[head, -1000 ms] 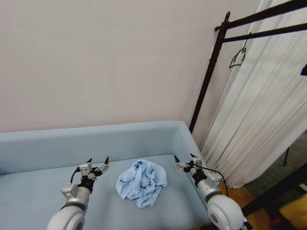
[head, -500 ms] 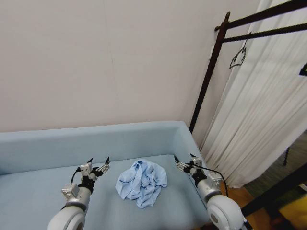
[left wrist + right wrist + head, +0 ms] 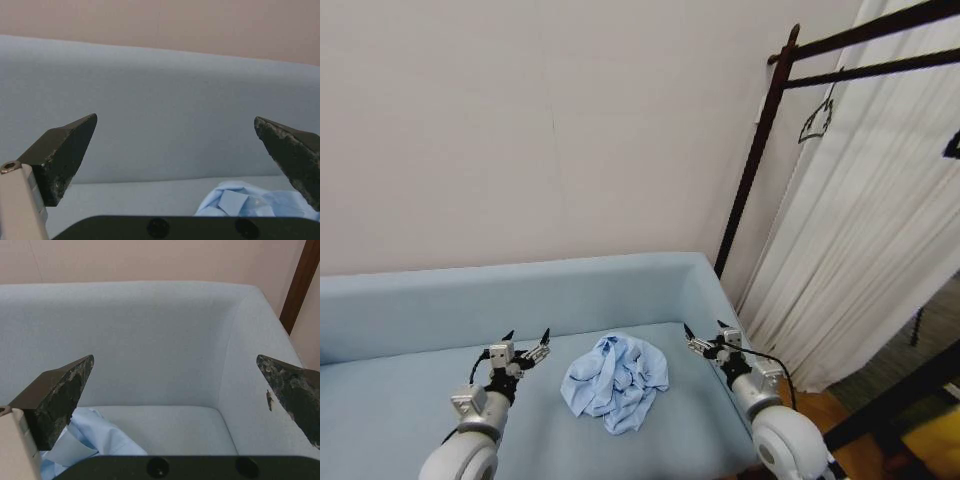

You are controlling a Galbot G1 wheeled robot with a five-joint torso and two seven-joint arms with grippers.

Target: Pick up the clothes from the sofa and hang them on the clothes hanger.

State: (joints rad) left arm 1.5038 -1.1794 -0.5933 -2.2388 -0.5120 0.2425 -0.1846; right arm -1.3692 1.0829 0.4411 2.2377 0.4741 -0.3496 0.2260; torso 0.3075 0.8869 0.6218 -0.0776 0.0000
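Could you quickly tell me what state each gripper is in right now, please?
Left gripper: open, holding nothing.
Right gripper: open, holding nothing.

A plain beige wall (image 3: 520,130) rises behind the light blue sofa (image 3: 570,285), evenly lit, with a faint vertical seam above it. The sofa's backrest runs along the wall and rounds into an armrest at its right end. Just beside that end stands the dark wooden post of a clothes rack (image 3: 752,165), with two dark bars running off rightward from its top. Beyond the sofa's right end, white pleated curtains (image 3: 860,230) hang down to a strip of wooden floor (image 3: 817,405).
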